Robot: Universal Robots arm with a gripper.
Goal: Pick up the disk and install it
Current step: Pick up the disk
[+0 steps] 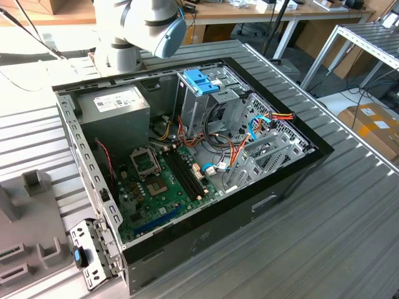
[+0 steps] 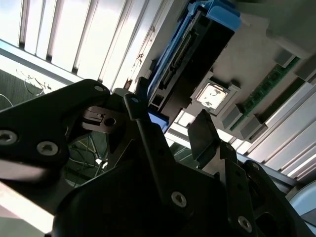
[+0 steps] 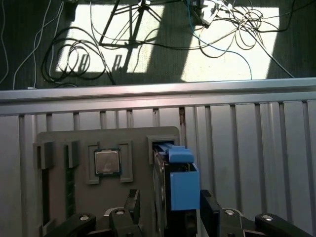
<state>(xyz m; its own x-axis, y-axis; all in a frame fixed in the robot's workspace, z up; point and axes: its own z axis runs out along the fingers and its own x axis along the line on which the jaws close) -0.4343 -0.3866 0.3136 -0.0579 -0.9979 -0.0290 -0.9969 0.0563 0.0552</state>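
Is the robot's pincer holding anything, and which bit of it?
Nothing yet. The open pincer has a finger on each side of the disk, which stands in its grey holder.

We find the arm with its grey wrist joint bent. The gripper faces downward, its black fingers spread apart.

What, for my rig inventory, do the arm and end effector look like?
The arm is smooth light-grey tubing with a round pale-blue joint cap. The end effector is matte black: flat angular link plates joined by silver screws, ending in two blocky fingers.
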